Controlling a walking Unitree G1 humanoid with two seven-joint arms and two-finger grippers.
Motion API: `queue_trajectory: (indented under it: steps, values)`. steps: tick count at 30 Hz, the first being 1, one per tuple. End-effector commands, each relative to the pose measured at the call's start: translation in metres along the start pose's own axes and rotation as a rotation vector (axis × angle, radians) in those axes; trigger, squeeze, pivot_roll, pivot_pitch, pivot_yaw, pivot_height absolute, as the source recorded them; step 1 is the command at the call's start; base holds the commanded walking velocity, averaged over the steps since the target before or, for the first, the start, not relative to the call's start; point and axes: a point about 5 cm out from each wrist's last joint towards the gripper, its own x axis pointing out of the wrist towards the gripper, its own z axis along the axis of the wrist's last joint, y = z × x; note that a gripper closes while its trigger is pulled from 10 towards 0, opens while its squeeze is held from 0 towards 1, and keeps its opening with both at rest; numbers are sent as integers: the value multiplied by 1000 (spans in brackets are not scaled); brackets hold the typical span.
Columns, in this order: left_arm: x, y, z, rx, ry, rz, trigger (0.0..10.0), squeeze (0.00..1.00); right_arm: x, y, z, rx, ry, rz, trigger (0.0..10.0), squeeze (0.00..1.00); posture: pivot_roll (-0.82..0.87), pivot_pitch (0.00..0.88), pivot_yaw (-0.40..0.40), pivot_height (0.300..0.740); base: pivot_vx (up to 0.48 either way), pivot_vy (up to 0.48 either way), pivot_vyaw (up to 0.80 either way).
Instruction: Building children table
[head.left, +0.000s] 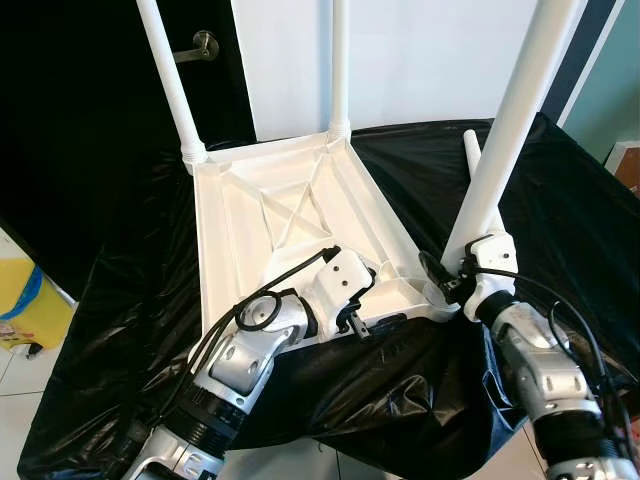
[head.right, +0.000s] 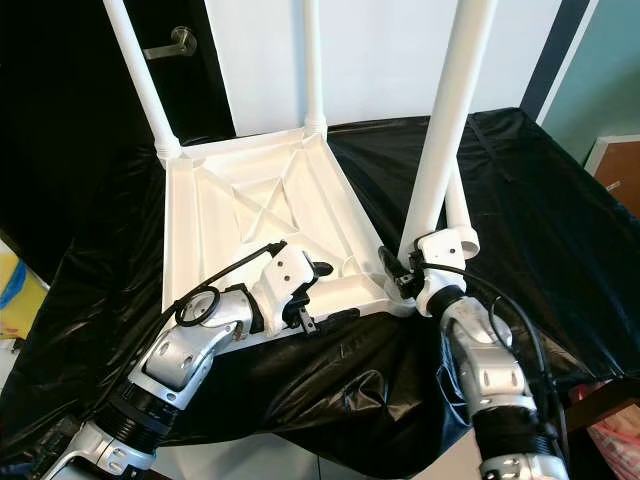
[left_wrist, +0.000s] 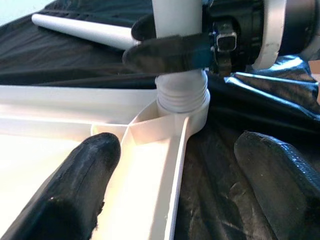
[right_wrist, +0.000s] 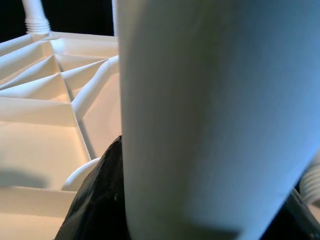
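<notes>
— Where's the tabletop (head.left: 290, 215)?

— Upside down on my black-draped bench (head.left: 560, 200), two legs standing at 11 and 12 o'clock.

— And the claws?

— My right claw (head.left: 445, 278) grips the third leg (head.left: 505, 140) at its 4 o'clock corner socket. My left claw (left_wrist: 175, 200) sits spread open, straddling the near rim.

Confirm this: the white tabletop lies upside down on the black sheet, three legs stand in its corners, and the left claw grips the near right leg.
Wrong claw. The right claw grips the near right leg, as the left eye view shows; the left claw is open at the tabletop edge. The rest stands.
</notes>
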Motion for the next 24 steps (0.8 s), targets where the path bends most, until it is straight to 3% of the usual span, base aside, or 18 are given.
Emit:
queue_trajectory:
  steps: [1, 7, 14, 16, 21, 24]
  values:
    - [-1, 5, -4, 4, 26, 32, 10000, 0, -6, 0, -17, 11, 92, -63, 10000, 0, -156, 0, 35, 740, 0, 0, 0]
    - [0, 10, -7, -8, 52, 68, 10000, 0, -8, 2, -19, 46, 106, -161, 10000, 0, -157, 0, 32, 740, 0, 0, 0]
    - [1, 18, -13, -11, 97, 112, 10000, 0, -9, 18, -23, 93, 124, -260, 10000, 0, -155, 0, 26, 740, 0, 0, 0]
    - [1, 26, -16, -21, 132, 169, 10000, 0, -9, 31, -22, 121, 128, -306, 10000, 0, -150, 0, 22, 740, 0, 0, 0]
    - [0, 33, -20, -31, 159, 214, 10000, 0, -8, 38, -20, 138, 124, -333, 10000, 0, -150, 0, 20, 740, 0, 0, 0]
    - [-2, 46, -26, -54, 212, 291, 10000, 0, -9, 43, -16, 148, 115, -364, 10000, 0, -158, 0, 23, 740, 0, 0, 0]
